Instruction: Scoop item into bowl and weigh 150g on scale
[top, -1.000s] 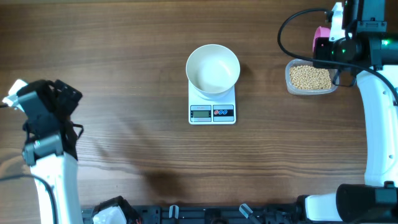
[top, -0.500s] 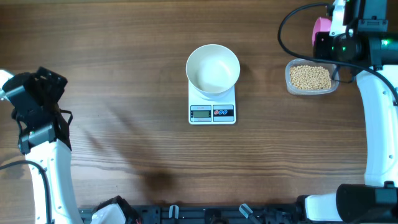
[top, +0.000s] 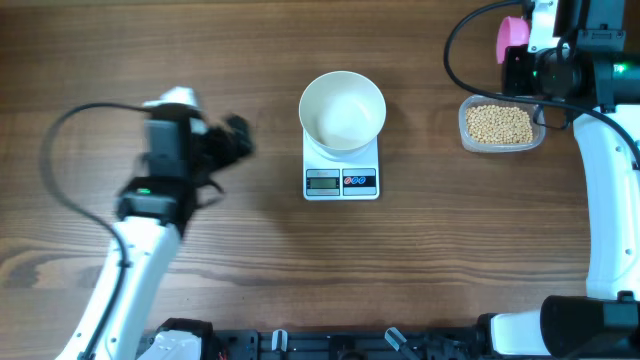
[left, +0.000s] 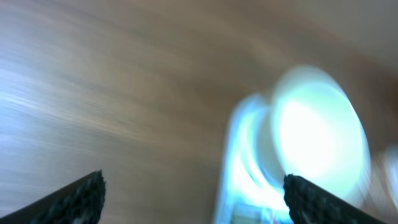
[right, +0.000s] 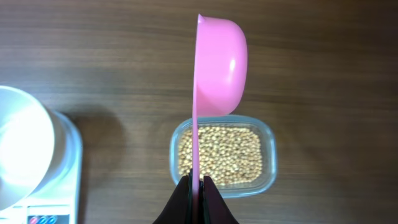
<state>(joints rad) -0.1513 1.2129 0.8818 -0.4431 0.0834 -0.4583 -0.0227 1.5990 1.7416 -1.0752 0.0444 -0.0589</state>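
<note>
The white bowl (top: 343, 110) stands empty on the small white scale (top: 342, 172) at mid-table. The pale-tan beans (top: 499, 124) fill a clear tub to the right. My right gripper (right: 197, 185) is shut on the handle of a pink scoop (right: 219, 65), held on edge above the beans (right: 221, 152) and empty. My left gripper (top: 234, 141) hovers left of the scale, pointing at it. In the blurred left wrist view it (left: 194, 190) is open with nothing between its fingers, and the bowl (left: 318, 130) and scale (left: 244, 174) lie ahead to the right.
The clear tub (top: 466, 128) sits near the table's right edge, under my right arm (top: 605, 180). A black cable (top: 462, 45) loops above it. Bare wooden tabletop (top: 200, 60) surrounds the scale.
My left arm has swung fast from the table's far left edge rightward toward the scale. The pink scoop has shifted slightly away from the tub, toward the far edge.
</note>
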